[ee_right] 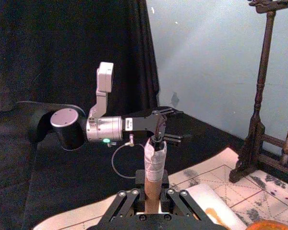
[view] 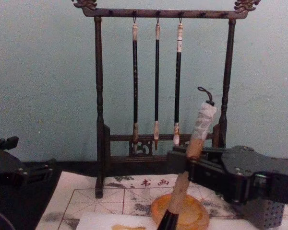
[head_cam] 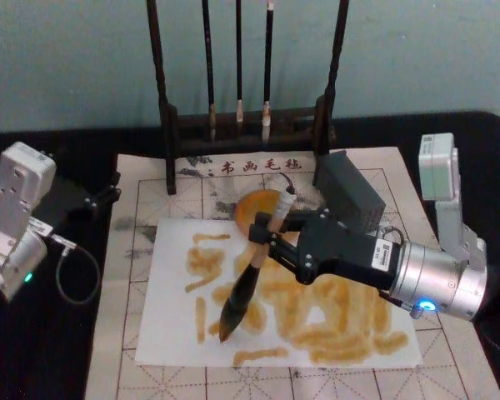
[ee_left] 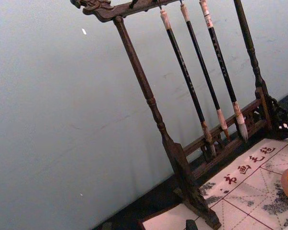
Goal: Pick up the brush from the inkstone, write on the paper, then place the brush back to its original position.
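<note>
- brush (head_cam: 244, 290): thick calligraphy brush with a tan wooden handle, black lower section, dark pointed bristles and a white-wrapped top with a small loop. it is tilted, top leaning back over the inkstone, tip down at the near-left part of the paper. the tip looks to touch the sheet, though i cannot be sure.
- holder: my right pincer (head_cam: 262, 239), pinching the tan handle just below the white wrapping, one finger on each side. in the right wrist view the wrapped top stands up out of the clamp.
- handling, by my judgement: light for its bulk, stiff in the handle, soft and wet in the bristles. the round shaft could roll or slip between the pads. best held on bare wood, where i have it, never on the bristles or the wrapping. pressing down too hard would splay the tip and blot.
- paper (head_cam: 171, 333): white sheet, much covered with amber strokes (head_cam: 333, 321), lying on a gridded felt mat (head_cam: 142, 179).
- inkstone (head_cam: 252, 207): round amber dish just behind the paper, partly hidden by my pincer. the brush does not lie on it.
- grey block (head_cam: 354, 193): just right of the inkstone.
- brush rack (view: 99, 96): dark wood, at the back of the mat, with three thin brushes (view: 157, 81) hanging.
- left pincer (head_cam: 107, 193): idle at the mat's left edge, fingers spread, holding nothing.
</note>
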`<action>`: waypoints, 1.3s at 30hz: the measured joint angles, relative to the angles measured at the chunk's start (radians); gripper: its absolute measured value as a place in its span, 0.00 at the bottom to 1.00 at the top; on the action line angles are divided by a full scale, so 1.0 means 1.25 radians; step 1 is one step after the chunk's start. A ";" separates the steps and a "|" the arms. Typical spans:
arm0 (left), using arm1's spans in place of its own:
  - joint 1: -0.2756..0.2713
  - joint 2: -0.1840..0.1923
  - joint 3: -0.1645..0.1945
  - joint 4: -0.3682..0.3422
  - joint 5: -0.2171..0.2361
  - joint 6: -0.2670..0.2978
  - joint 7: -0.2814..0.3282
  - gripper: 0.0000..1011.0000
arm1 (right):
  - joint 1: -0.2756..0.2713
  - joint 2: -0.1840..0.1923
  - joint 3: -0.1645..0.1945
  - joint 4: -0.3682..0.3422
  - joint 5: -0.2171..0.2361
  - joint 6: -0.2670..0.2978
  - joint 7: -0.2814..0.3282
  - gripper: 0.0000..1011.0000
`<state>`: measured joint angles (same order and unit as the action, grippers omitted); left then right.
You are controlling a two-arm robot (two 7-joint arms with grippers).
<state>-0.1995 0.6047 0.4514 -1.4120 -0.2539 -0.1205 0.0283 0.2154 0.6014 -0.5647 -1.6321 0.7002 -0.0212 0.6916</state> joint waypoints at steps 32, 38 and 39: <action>0.000 0.000 0.000 0.000 0.000 0.000 0.000 0.99 | -0.070 0.064 0.065 -0.063 -0.007 -0.004 -0.033 0.18; 0.000 0.000 0.000 0.000 0.000 0.000 0.000 0.99 | -0.083 0.073 0.080 -0.073 -0.007 -0.005 -0.041 0.18; 0.000 0.000 0.000 0.000 0.000 0.000 0.000 0.99 | -0.086 0.075 0.084 -0.075 -0.008 -0.006 -0.042 0.18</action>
<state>-0.1995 0.6047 0.4514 -1.4120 -0.2539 -0.1205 0.0283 0.1078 0.6953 -0.4595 -1.7254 0.6907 -0.0281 0.6385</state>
